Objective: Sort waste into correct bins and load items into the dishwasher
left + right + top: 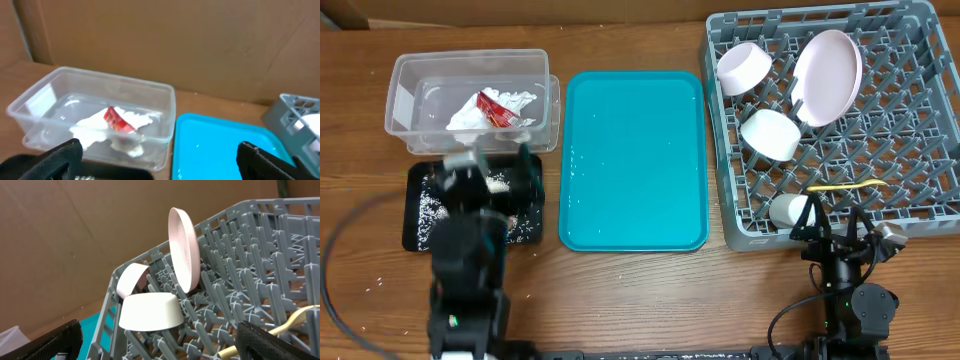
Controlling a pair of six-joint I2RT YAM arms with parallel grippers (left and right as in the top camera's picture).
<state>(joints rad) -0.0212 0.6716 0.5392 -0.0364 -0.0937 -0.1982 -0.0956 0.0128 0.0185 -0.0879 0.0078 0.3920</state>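
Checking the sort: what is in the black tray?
Loose rice grains lie scattered in the black tray. The left arm covers its middle and right part, so anything else there is hidden.

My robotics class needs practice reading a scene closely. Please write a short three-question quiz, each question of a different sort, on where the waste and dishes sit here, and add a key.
1. True or false: the red wrapper lies in the grey rack.
2. How does the plate sit in the rack? A, flat on the floor grid; B, up on its edge among the pegs; C, hanging over the rim.
3. Fill in: the rack holds ___ bowls.
Key: 1 false, it lies in the clear tub; 2 B; 3 two.
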